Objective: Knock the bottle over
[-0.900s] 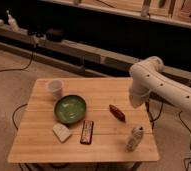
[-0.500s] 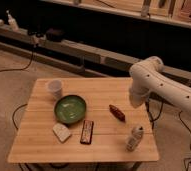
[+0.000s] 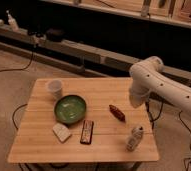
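The bottle (image 3: 134, 138) is pale whitish-grey with a lumpy body. It stands upright near the front right corner of the wooden table (image 3: 104, 90). My white arm reaches in from the right and bends down over the table's right edge. The gripper (image 3: 135, 103) hangs at the arm's lower end, above the table and behind the bottle. It is a clear gap away from the bottle and touches nothing.
On the table are a translucent cup (image 3: 55, 88) at the back left, a green bowl (image 3: 70, 108), a white block (image 3: 62, 132), a dark bar (image 3: 87, 132) and a red-brown object (image 3: 117, 112). A tiny white nozzle bottle (image 3: 11, 21) stands on the far ledge. Cables lie on the floor.
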